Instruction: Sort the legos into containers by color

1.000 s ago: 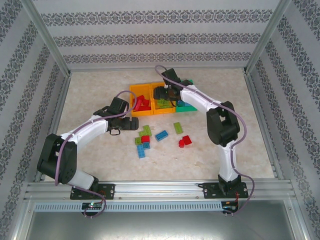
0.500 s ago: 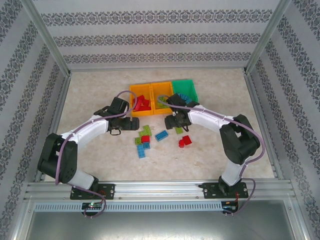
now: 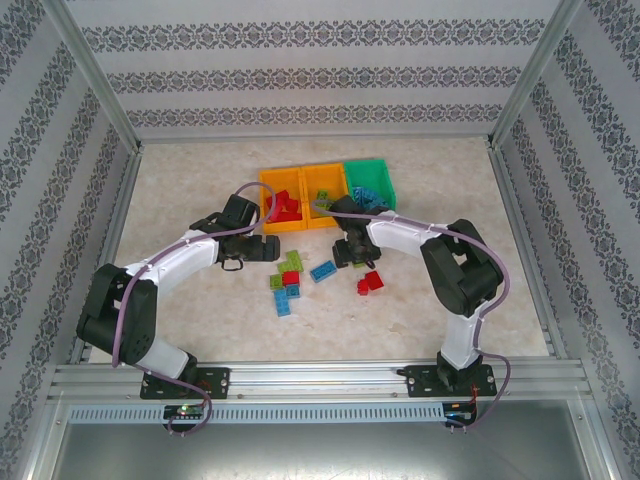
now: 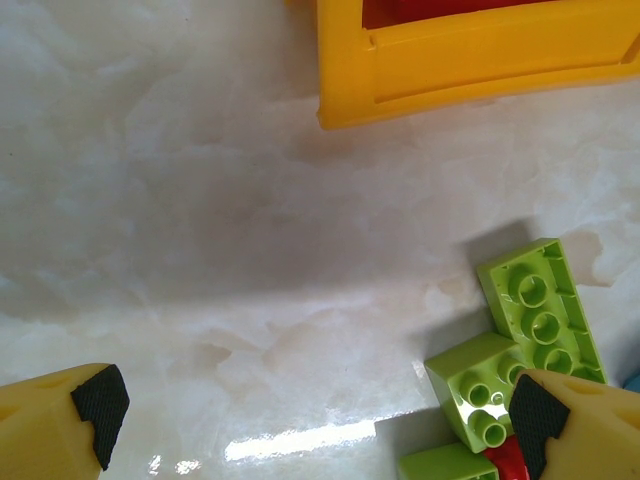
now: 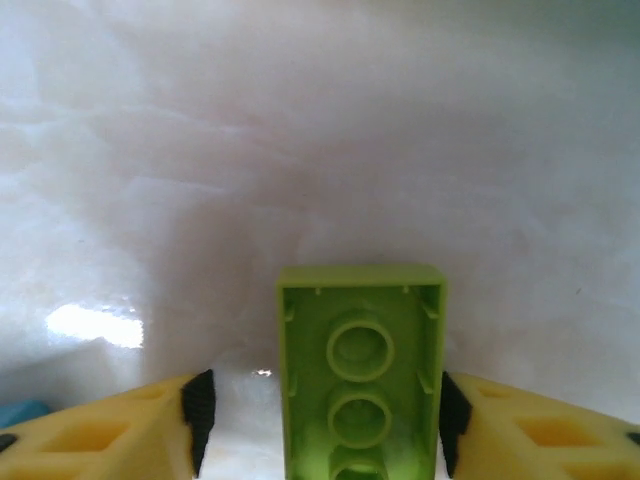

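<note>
Marbled pale table; at lower centre, an upturned lime green brick lies between the right gripper's spread fingers.

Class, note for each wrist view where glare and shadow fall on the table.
Left wrist: a white glare streak on the table near the bottom edge, and a broad soft shadow across the middle. Right wrist: a glare patch left of the green brick, with shadow around the brick's far end.
</note>
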